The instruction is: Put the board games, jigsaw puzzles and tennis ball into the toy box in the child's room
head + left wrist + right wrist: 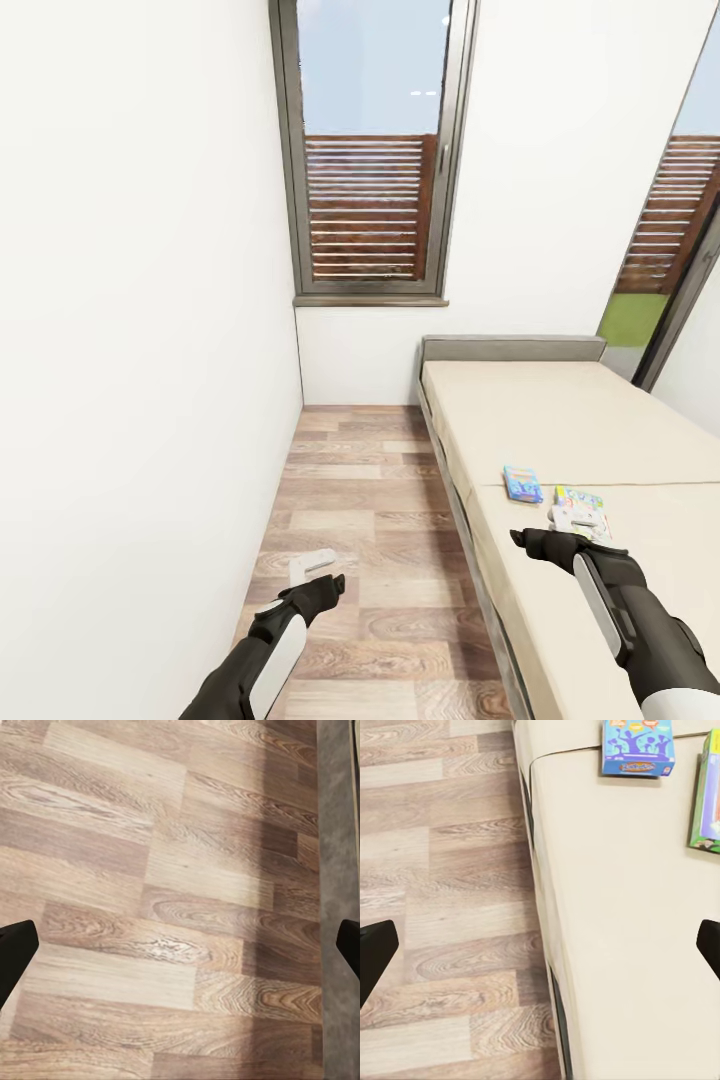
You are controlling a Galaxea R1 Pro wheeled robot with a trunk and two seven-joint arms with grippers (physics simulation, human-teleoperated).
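Two board games lie on the bed (560, 420) — a small blue box (523, 484) and, just beside it, a green-white box (582, 510) partly hidden behind the right tool (530, 545). Neither has been picked up, so this part of the task looks unstarted. The right tool hovers over the mattress near the boxes, its fingers spread wide and empty. The left tool (325, 585) hangs over the wooden floor (350, 500) beside the bed, also wide open with nothing in it. The likely step in hand is reaching for a box; carrying both to the toy box is left to do.
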